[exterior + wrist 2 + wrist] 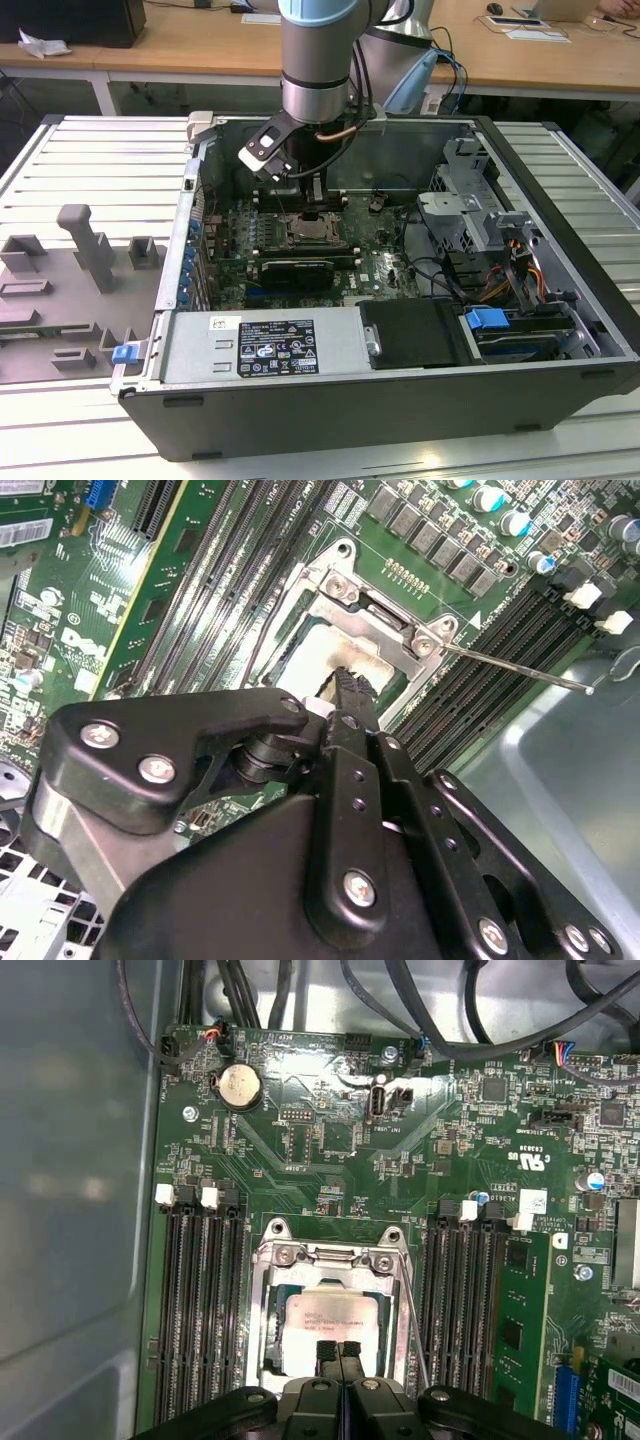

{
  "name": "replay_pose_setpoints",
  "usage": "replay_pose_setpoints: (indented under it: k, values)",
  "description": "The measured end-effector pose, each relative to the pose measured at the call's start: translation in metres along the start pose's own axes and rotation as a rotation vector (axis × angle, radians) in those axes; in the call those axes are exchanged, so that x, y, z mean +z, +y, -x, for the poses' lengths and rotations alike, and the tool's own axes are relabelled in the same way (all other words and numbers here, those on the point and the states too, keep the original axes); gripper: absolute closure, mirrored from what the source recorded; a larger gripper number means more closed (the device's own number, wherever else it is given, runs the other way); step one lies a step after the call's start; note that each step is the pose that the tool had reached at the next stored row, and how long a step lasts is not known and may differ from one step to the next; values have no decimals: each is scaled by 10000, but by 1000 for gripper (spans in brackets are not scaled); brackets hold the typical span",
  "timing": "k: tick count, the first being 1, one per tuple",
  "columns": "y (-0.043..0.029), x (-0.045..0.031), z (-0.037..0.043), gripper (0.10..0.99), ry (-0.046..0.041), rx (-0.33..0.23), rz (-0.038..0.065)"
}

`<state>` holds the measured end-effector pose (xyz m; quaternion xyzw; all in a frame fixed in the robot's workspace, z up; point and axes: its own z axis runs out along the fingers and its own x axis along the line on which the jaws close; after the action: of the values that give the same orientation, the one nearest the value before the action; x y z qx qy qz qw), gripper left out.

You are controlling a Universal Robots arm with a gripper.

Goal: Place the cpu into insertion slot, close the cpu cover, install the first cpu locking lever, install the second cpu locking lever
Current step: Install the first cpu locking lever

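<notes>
The cpu [335,1312], a pale square chip, lies in the insertion slot [268,1362] on the green motherboard. The silvery cpu cover [330,1256] lies flat around it, with the chip showing through its window. My gripper [338,1350] is shut with nothing between its fingertips, which hover just over the chip's near edge. In the second wrist view the black fingertips [352,685] stand over the cpu [322,652] inside the cover [340,585]. A thin locking lever [520,668] sticks out from the socket corner, also seen as a wire lever [414,1325]. The exterior view shows the gripper [306,203] over the slot [314,230].
Long black memory slots [200,1300] flank the socket on both sides. The open computer case [560,300] has a drive cage and cables on the exterior view's right. A black card [295,270] sits just in front of the socket. Grey fixtures [90,250] stand outside the case.
</notes>
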<state>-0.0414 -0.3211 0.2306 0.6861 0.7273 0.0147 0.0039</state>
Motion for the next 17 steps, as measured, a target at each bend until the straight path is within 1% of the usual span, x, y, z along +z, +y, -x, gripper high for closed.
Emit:
replay_pose_setpoints:
  k: [9,17]
  values:
    - [1,-49,-1,980,1,0,0]
    - [2,-77,-1,980,-5,-1,-1]
